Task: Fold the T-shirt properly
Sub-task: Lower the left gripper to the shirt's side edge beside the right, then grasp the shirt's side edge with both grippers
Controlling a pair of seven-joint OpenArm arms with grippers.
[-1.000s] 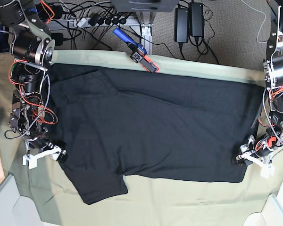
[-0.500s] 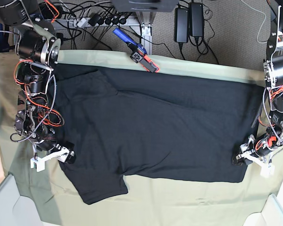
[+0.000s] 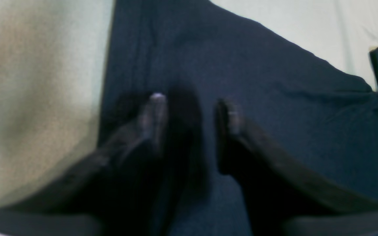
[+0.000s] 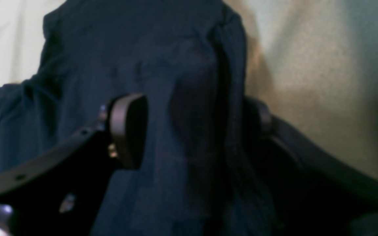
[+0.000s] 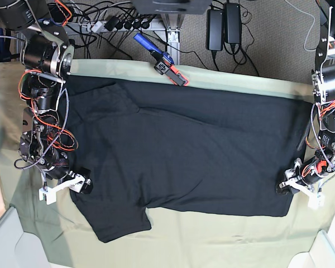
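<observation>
The black T-shirt [image 5: 184,151] lies spread flat, plain side up, on the pale green table cloth [image 5: 212,237], one sleeve toward the front left. The right gripper [image 5: 81,186] is at the shirt's left edge. In the right wrist view it [image 4: 192,121] is open, with a raised ridge of the T-shirt [image 4: 182,82] between the jaws. The left gripper [image 5: 283,188] is at the shirt's front right corner. In the blurred left wrist view it [image 3: 192,108] has its jaws partly open on the T-shirt [image 3: 274,98].
A blue and orange tool [image 5: 162,60] lies on the cloth's back edge. Cables and power bricks [image 5: 223,25] lie on the floor behind. Pale bins stand at the front left corner [image 5: 5,240] and the front right corner [image 5: 324,251].
The right gripper has moved rightward onto the shirt's left edge, and its arm has shifted with it. The left arm and the shirt have not visibly moved.
</observation>
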